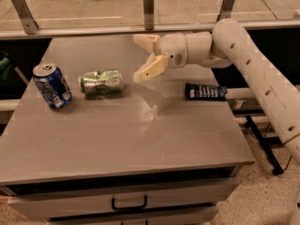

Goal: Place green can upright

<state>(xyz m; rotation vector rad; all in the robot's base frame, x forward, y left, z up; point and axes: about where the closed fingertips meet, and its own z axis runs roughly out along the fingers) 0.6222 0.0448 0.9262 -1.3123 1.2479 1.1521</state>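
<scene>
The green can (101, 82) lies on its side on the grey table (126, 139), left of centre, with its silver end facing left. It is dented, with a mottled green-and-silver label. My gripper (143, 56) hangs just right of the can, above the table's back half. Its cream fingers (151, 68) are spread apart and hold nothing. A small gap separates the lower finger from the can.
A blue can (52, 85) stands upright near the table's left edge, close to the green can. A dark flat packet (205, 92) lies at the right edge. A metal railing (148, 8) runs behind the table. A drawer handle (129, 203) is below the front edge.
</scene>
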